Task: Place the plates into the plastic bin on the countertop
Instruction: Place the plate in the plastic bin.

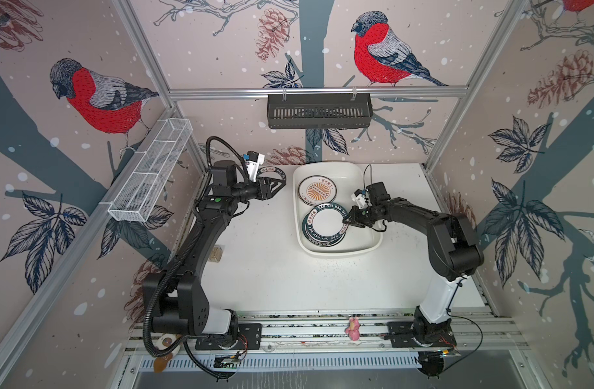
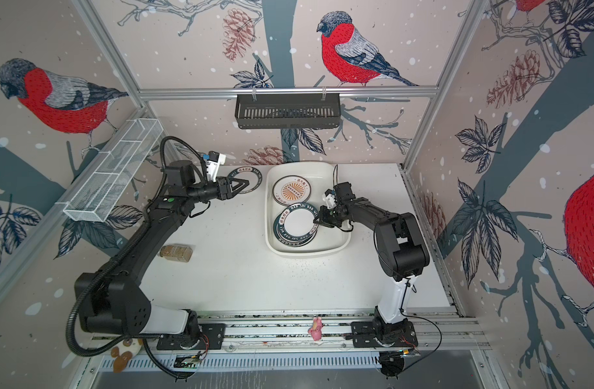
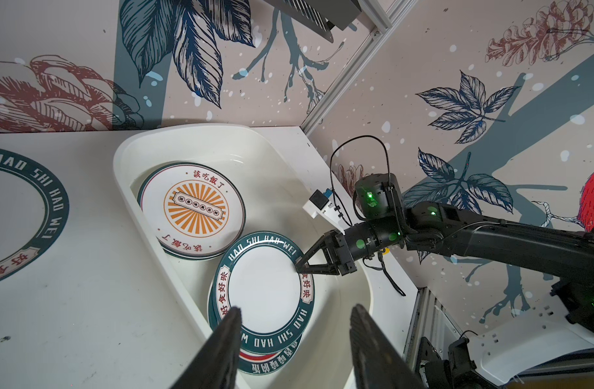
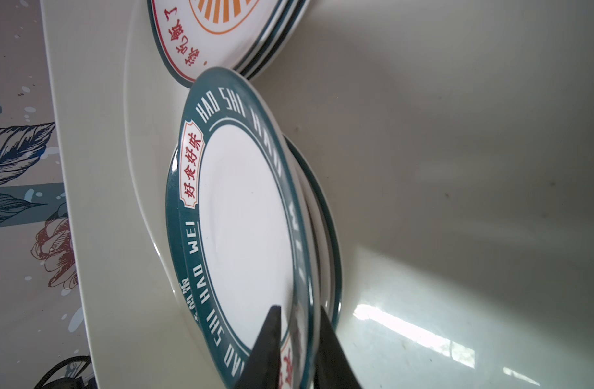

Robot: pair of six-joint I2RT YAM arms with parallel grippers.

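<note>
R gripper [image 3: 299,266] astride plate [image 3: 265,293] rim — bin [image 3: 122,168]

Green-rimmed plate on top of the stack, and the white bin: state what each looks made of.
Green-rimmed plate: likely melamine or glazed ceramic with a glossy finish. It has a thin rim, crisp printed lettering and a soft sheen, but the look leaves the material open.
Plastic bin: apparently moulded plastic with a smooth semi-gloss finish. It has rounded corners, seamless sloping walls and bright glare streaks on its floor.
</note>
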